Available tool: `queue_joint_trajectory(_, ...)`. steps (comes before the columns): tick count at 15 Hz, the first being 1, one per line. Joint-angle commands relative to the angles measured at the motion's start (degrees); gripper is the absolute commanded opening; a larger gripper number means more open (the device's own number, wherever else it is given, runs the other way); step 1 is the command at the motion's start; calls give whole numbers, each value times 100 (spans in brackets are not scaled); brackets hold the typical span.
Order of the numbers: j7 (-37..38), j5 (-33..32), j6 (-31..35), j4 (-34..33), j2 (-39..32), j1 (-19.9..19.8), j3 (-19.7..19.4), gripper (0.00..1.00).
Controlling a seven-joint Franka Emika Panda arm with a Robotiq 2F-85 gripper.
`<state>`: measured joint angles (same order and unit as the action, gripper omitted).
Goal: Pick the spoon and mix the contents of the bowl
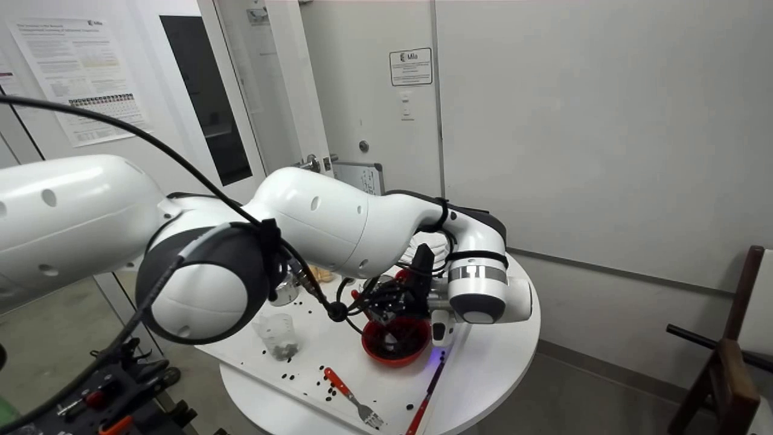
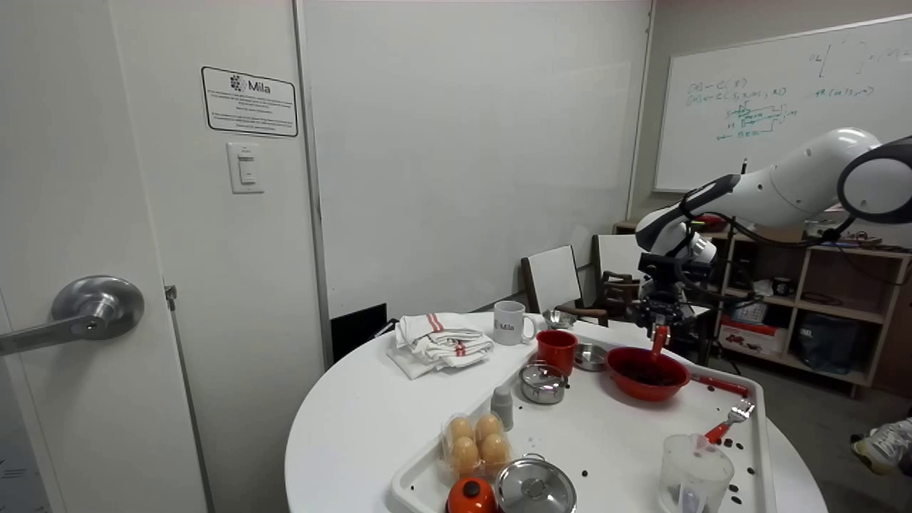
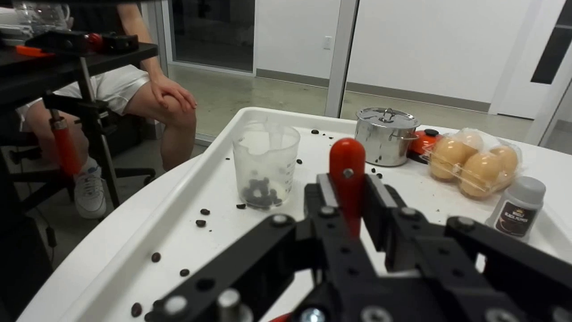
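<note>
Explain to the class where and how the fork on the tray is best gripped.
Probably by the red handle, from above, closing across its narrow width. The fork lies low on the tray, handle farther in, while its tines sit near the tray's edge. The gripper would first need to release the spoon it holds.

In the wrist view the tool [image 3: 352, 192] partly hides the spoon [image 3: 347, 156], and the bowl [image 3: 280, 318] is cropped below.
</note>
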<state>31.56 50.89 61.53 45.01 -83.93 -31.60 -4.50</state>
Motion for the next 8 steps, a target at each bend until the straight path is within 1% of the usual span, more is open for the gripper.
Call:
queue_joint_trajectory(1,330,-96,7,-326,50,251,54,7)
queue_joint_trajectory(3,515,-143,-67,-502,28,391,105,7)
queue_joint_trajectory(4,678,-163,-135,-838,-145,450,144,7)
queue_joint_trajectory(5,662,-226,-75,-663,-5,554,147,7)
queue_joint_trajectory(8,691,-381,-168,-756,-52,689,224,7)
